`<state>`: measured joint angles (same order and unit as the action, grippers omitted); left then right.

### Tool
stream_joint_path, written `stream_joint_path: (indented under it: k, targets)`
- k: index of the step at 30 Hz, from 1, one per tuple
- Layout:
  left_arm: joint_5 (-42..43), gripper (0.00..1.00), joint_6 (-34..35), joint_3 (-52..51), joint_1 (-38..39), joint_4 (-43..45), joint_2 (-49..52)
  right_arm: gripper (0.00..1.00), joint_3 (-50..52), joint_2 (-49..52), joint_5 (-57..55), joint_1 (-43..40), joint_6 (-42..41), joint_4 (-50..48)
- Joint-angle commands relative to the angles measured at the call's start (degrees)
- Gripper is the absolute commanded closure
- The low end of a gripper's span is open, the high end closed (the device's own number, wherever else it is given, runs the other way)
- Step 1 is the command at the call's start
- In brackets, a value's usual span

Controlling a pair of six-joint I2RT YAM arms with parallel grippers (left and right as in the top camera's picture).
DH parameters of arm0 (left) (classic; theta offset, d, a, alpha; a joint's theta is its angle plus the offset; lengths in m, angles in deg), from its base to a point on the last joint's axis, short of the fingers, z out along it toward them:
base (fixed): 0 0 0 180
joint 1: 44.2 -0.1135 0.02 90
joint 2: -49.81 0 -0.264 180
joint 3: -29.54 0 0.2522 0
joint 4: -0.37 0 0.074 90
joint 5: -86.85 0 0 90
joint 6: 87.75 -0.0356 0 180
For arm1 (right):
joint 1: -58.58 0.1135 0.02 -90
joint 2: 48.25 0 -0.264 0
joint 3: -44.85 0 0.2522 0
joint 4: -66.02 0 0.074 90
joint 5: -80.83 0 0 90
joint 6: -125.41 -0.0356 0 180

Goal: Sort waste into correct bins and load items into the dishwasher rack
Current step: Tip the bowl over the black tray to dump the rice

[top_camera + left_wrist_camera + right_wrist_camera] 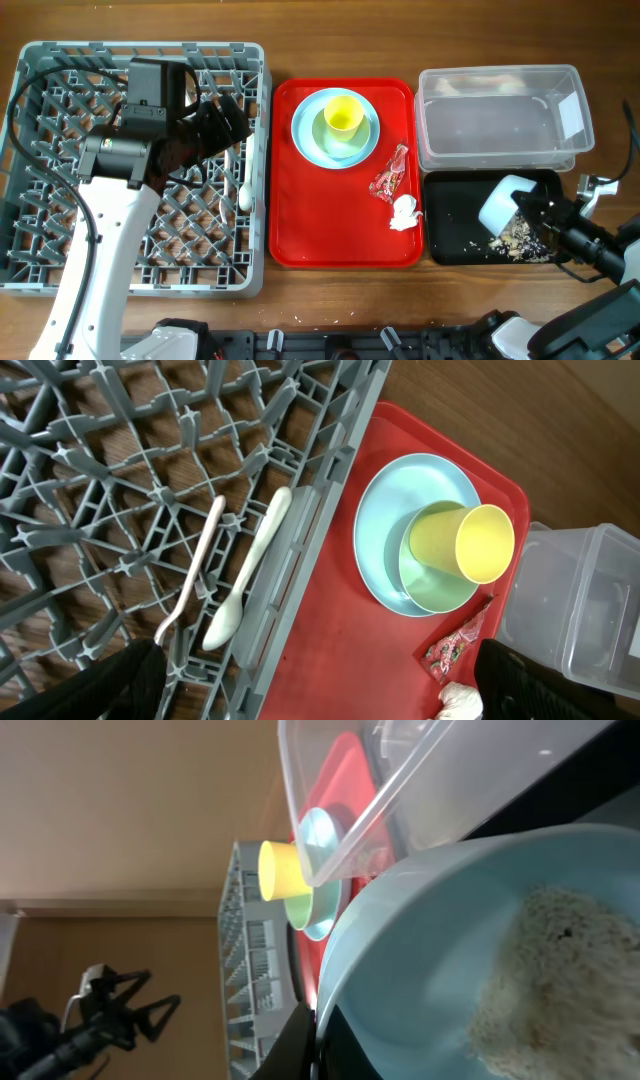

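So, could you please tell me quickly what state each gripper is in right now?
Left gripper: open, empty, above the dishwasher rack.
Right gripper: shut on the small light blue bowl over the black tray.

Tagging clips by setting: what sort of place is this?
Probably a staged dish-clearing bench: a grey dishwasher rack, a red tray and a clear tub side by side on a wooden table.

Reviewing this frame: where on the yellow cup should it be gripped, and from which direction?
Take the yellow cup by its rim, coming from above, with one finger inside the open mouth and one outside. It stands roughly mouth-up in the pale green bowl on the light blue plate, so the bowl shields its lower wall while the rim stands clear above the bowl.
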<state>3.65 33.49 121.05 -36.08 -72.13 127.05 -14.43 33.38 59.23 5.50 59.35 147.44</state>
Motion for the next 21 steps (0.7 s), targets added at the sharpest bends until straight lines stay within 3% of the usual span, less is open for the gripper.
stream_joint_path:
  k: [1,19,21]
  targets:
    - [0.4,0.0,0.8,0.2,-0.2,0.2,-0.6,0.96,0.3,-1.0,4.2,-0.2,1.6,1.4]
    - [0.4,0.0,0.8,0.2,-0.2,0.2,-0.6,0.96,0.3,-1.0,9.7,-0.2,3.1,6.7]
    - [0.4,0.0,0.8,0.2,-0.2,0.2,-0.6,0.95,0.3,-1.0,11.4,-0.2,6.4,8.4]
